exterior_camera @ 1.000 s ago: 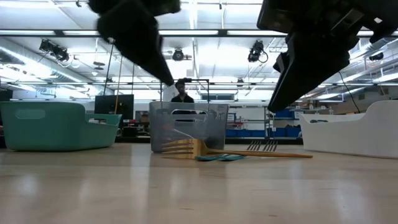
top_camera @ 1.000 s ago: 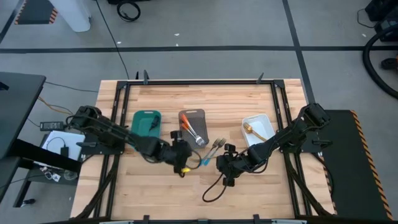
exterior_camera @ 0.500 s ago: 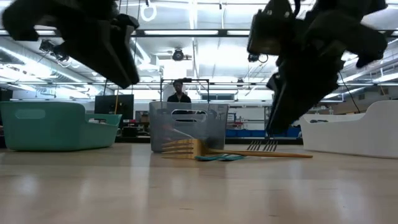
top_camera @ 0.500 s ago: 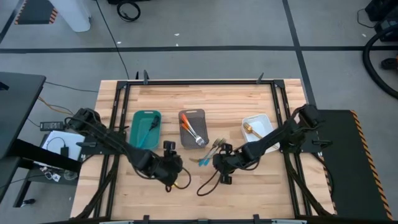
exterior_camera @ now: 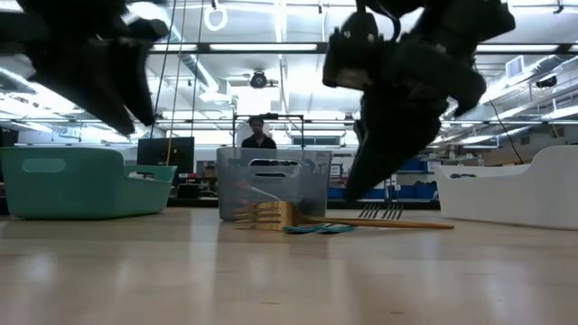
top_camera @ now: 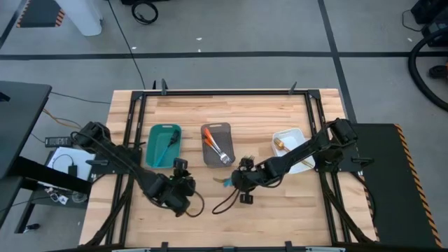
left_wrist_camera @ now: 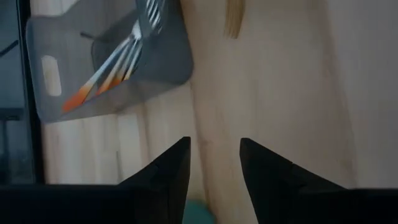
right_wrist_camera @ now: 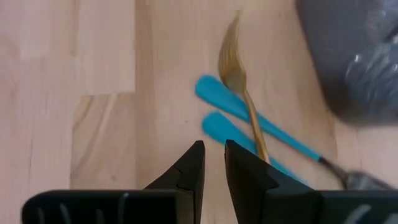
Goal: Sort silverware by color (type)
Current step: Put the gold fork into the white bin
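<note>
While two flat blue handles (right_wrist_camera: pixel 249 121) lie side by side on the pale wood-plank table (top_camera: pixel 280 210) with a slim gold fork (right_wrist_camera: pixel 239 87) across them, just beside the grey mesh tray (top_camera: pixel 216 144), my right gripper (right_wrist_camera: pixel 211 165) hovers over them, narrow gap, empty. My left gripper (left_wrist_camera: pixel 214 168), open and empty, sits by the teal tray (top_camera: pixel 164 145).

bright even overhead light, soft shadows, wrist views blurred, arms motion-smeared
</note>
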Available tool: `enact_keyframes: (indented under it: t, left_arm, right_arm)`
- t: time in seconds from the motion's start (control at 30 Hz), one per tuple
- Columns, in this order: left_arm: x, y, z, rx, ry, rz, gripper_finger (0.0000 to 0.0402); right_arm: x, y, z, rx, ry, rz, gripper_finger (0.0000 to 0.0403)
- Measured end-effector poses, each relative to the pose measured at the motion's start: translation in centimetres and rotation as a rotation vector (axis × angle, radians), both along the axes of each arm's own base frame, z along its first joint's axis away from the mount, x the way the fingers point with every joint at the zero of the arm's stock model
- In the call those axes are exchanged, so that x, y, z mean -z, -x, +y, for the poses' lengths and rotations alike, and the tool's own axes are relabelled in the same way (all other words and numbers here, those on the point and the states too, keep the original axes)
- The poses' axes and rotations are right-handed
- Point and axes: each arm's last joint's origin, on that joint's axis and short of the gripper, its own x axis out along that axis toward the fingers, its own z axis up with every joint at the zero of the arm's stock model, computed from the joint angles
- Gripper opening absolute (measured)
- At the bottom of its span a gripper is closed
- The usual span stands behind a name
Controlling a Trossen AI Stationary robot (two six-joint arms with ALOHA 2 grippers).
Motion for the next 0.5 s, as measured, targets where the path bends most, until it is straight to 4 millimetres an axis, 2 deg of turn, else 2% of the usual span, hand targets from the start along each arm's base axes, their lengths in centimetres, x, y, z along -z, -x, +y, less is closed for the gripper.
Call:
enact_keyframes:
  t: [0.27,0.5]
  left_arm:
    - [-3.8,2.9,-0.7,0.069,-0.006,-0.199,0.0149]
    - [-3.7,4.6,0.3,0.132,0.083,-0.343,0.0149]
  right_arm:
    - [-0.6,-0.7,-0.7,-0.046,0.048,-0.017,0.0070]
    - [-0.2,-1.3,-0.7,-0.131,0.099,-0.049,0.0070]
